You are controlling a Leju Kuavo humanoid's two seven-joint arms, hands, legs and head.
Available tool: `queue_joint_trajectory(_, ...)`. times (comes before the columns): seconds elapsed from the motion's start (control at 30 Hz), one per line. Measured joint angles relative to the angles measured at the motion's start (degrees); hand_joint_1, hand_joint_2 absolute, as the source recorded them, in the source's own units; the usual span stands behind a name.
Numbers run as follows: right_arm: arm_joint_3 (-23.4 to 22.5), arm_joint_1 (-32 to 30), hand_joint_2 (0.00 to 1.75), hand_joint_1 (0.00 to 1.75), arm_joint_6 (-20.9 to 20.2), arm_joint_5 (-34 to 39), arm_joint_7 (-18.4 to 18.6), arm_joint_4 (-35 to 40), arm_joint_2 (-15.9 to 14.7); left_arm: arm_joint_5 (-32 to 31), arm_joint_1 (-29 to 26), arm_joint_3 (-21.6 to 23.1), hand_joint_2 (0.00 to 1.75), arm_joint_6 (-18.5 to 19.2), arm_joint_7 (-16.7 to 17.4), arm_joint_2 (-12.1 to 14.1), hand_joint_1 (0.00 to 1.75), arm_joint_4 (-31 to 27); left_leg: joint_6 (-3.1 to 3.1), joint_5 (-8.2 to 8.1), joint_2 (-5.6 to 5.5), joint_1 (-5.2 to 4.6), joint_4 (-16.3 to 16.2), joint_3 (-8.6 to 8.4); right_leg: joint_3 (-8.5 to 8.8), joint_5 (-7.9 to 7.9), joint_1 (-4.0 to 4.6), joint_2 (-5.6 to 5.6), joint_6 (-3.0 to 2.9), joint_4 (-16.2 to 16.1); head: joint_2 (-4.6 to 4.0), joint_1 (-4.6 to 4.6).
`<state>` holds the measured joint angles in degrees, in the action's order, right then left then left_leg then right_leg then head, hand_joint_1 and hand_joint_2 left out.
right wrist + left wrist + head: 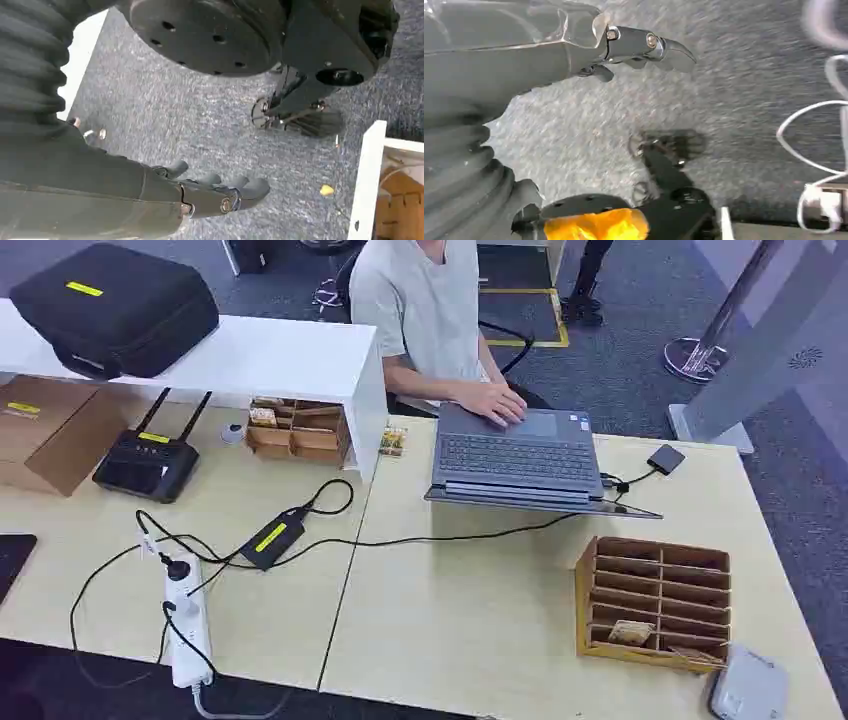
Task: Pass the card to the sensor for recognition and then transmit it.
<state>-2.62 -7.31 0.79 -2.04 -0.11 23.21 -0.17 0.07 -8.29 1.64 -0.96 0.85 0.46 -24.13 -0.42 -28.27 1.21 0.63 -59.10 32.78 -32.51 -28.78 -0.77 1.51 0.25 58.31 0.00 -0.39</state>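
- Looking down over the table (470, 630), I see its near edge running along the bottom of my head view and its right edge slanting beside the grey carpet (800, 530).
- Near that right front corner stands a wooden slotted rack (655, 602); a small card (630, 633) lies in one of its lower slots.
- Just beside the rack, at the corner itself, sits a grey sensor pad (748, 688), close to the table edge.
- Between the rack and the seam where the 2 tabletops meet, the wood is bare, crossed only by a thin black cable (450, 538) further back.
- Behind that stretch, a laptop (520, 460) is open, with a person's hand (497, 400) on it.
- On the left half lie a white power strip (188, 625), a black adapter (268, 538) and a router (148, 462).
- My left robot hand (639, 47) hangs over the carpet, fingers stretched out fairly straight and holding nothing.
- My right robot hand (210, 192) also hangs above the carpet, fingers extended side by side, nothing in them, with a white panel edge (367, 175) nearby.
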Motion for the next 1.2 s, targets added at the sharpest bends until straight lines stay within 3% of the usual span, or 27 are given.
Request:
queue_joint_trajectory(0.4, -8.4, 2.2, 1.75, 0.0, 5.0, -12.7, 1.4, -1.4, 1.9, 1.4, 1.4, 14.1, 1.75, -4.3, 5.2, 3.7, 0.0, -10.3, -0.03, 0.03, -0.01, 0.0, 0.0, -0.04, 0.05, 0.03, 0.0, 0.01, -0.05, 0.0, 0.0, 0.0)
queue_joint_trajectory(1.2, -29.7, 5.4, 1.75, 0.0, 14.5, -38.4, 4.3, -6.3, 6.7, 5.5, 1.4, 43.1, 1.75, -12.4, 17.6, 12.4, 0.0, -28.2, -0.06, 0.02, 0.06, 0.02, -0.2, 0.76, -0.58, 0.1, 0.0, -0.08, -0.08, 0.0, 0.0, 0.0)
